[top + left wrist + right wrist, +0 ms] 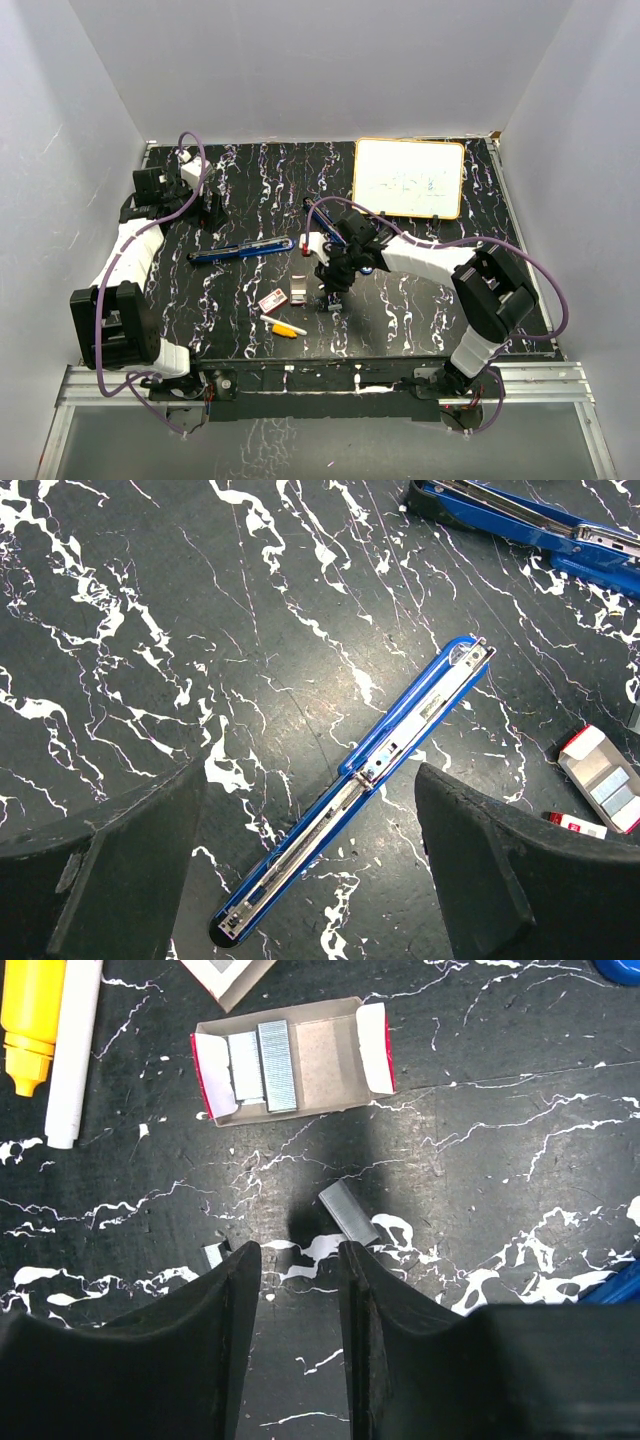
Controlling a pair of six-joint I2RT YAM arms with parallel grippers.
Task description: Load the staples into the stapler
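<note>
The right gripper (300, 1255) is open a little. There is a thin gap between its fingers and it holds nothing. One loose staple strip (348, 1212) lies flat on the black bench (500, 1160), right by the tip of one finger. A little past it sits the small open staple box (330, 1055) with two more strips inside. The box is close to the middle of the bench's near edge. A yellow marker (50, 1030) and a white stick lie beside the box.

The left gripper (310, 780) is open wide and also holds nothing. The blue stapler (400, 735) lies folded open on the bench, left of the middle. It shows between the left gripper's fingers. A whiteboard (408, 178) lies at the far right corner.
</note>
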